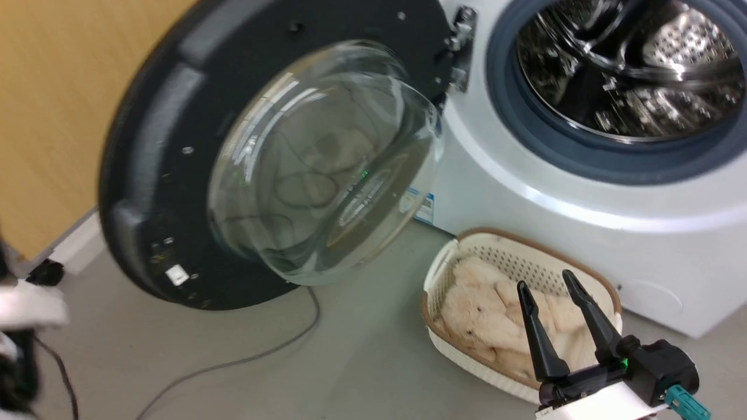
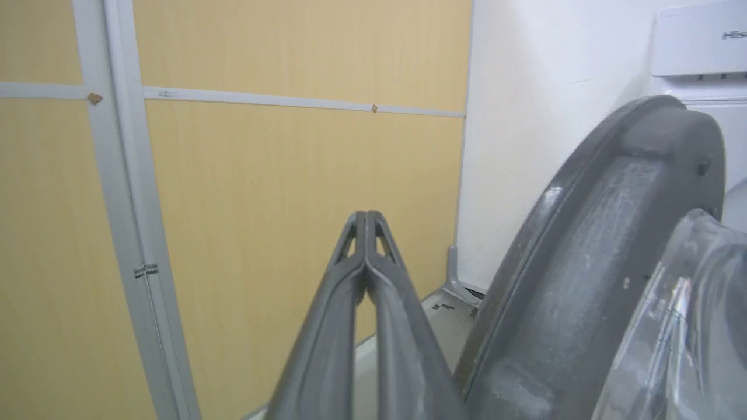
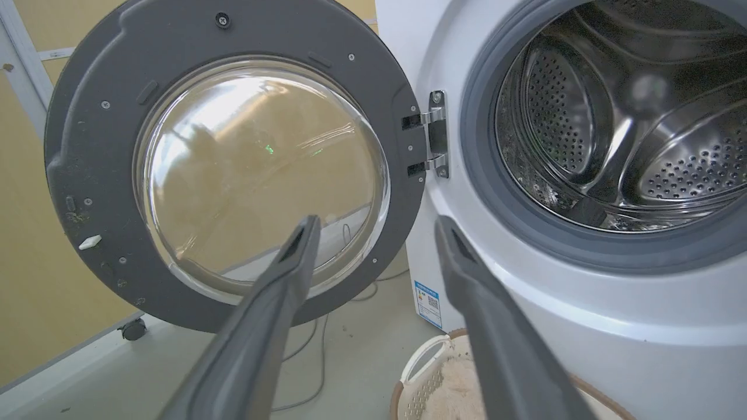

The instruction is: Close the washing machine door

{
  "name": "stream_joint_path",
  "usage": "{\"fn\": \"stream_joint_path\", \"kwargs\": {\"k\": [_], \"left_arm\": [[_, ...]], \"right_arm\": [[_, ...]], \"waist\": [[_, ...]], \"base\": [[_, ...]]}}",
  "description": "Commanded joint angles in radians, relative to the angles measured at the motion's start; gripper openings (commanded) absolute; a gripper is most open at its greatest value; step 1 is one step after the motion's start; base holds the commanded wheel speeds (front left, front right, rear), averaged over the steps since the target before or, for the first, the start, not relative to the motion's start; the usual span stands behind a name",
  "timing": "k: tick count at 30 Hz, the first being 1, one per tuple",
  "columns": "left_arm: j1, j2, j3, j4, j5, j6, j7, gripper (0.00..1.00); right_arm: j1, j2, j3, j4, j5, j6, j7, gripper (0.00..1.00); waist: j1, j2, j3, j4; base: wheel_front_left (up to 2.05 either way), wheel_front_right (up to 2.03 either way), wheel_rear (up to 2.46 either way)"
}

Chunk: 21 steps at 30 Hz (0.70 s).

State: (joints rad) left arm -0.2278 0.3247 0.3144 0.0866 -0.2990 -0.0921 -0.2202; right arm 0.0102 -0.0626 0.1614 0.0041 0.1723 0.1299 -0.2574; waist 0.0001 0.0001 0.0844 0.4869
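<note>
The washing machine door (image 1: pixel 175 116) stands swung wide to the left of the white washing machine (image 1: pixel 525 192), its clear glass bowl (image 1: pixel 327 163) bulging toward me and its metal hinge (image 1: pixel 461 46) at the right. The door (image 3: pixel 93 146) and the open steel drum (image 3: pixel 618 116) fill the right wrist view. My right gripper (image 1: pixel 543 286) is open, low at the right above a basket, apart from the door. My left gripper (image 2: pixel 366 217) is shut and empty, just left of the door's black rim (image 2: pixel 583 274), pointing toward the wall.
A white woven-look basket (image 1: pixel 449 256) holding a cream plush item (image 1: pixel 490 309) sits on the floor under the drum opening. A grey cable (image 1: pixel 251 356) runs across the floor below the door. A tan panelled wall (image 2: pixel 262 204) stands close behind the door.
</note>
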Motion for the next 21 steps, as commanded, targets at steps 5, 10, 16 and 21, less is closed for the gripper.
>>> {"fn": "stream_joint_path", "kwargs": {"k": [5, 10, 16, 21], "left_arm": [[-0.158, 0.032, 0.071, 0.204, -0.254, -0.028, 0.131, 0.0], [-0.288, 0.029, 0.171, 0.403, -0.594, -0.036, 0.359, 0.0], [-0.366, 0.037, 0.241, 0.531, -0.856, -0.037, 0.64, 0.0], [-0.348, 0.044, 0.227, 0.555, -0.936, -0.037, 0.819, 0.0]], "right_arm": [[-0.026, -0.022, 0.006, -0.005, -0.006, 0.001, -0.004, 1.0], [-0.039, -0.03, 0.009, -0.004, -0.007, 0.001, -0.004, 1.0], [-0.042, -0.035, 0.013, -0.002, -0.001, 0.001, -0.004, 1.0], [-0.041, -0.034, 0.016, 0.001, 0.002, 0.001, -0.004, 1.0]], "waist": [[-0.0001, -0.0001, 0.051, -0.042], [-0.0001, -0.0001, 0.07, -0.066], [-0.0001, -0.0001, 0.076, -0.081], [-0.0001, -0.0001, 0.073, -0.086]], "base": [[0.0, 0.0, 0.0], [0.0, 0.0, 0.0], [0.0, 0.0, 0.0], [0.0, 0.0, 0.0]]}}
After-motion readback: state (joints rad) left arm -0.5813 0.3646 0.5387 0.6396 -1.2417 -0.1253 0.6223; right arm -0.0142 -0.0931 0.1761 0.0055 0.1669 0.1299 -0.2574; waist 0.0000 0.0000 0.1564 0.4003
